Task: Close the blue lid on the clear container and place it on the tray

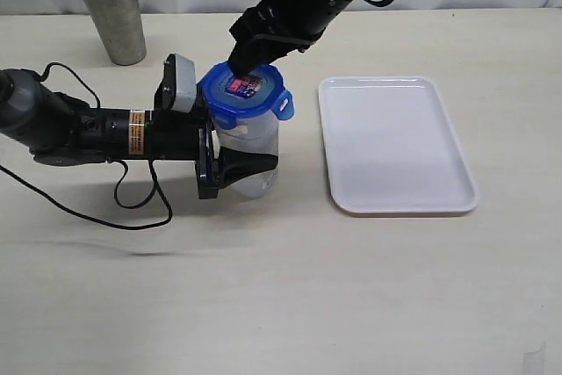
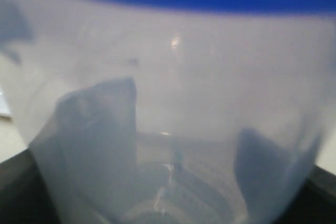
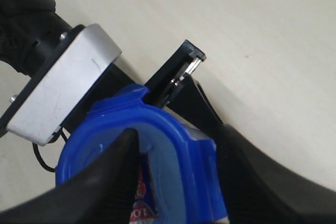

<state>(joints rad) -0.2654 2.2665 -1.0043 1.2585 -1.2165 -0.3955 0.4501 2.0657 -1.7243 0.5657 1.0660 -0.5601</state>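
While clamping the clear plastic container point(image 1: 255, 135) upright on the tabletop point(image 1: 307, 296) with left fingers point(image 1: 241, 164), straddles the blue snap-tab lid point(image 1: 250, 99) atop it with parted right fingers point(image 3: 100, 182), grip uncertain, left of the flat white tray point(image 1: 395, 151).

sticker point(image 1: 245, 86) on blue lid point(image 1: 263, 106): red-and-white print seen, not legible | orange label point(image 1: 136, 132) on left arm point(image 1: 88, 129), at lid's 9 o'clock: print too small | nothing could be read

The clear container point(image 2: 173, 103) filled the left wrist view as a blur — its lower end cut off. The right gripper point(image 3: 177, 135) covered part of the blue lid point(image 1: 268, 101); whether it pinched the rim could not be told. The sticker point(image 1: 244, 85) was too small to read.
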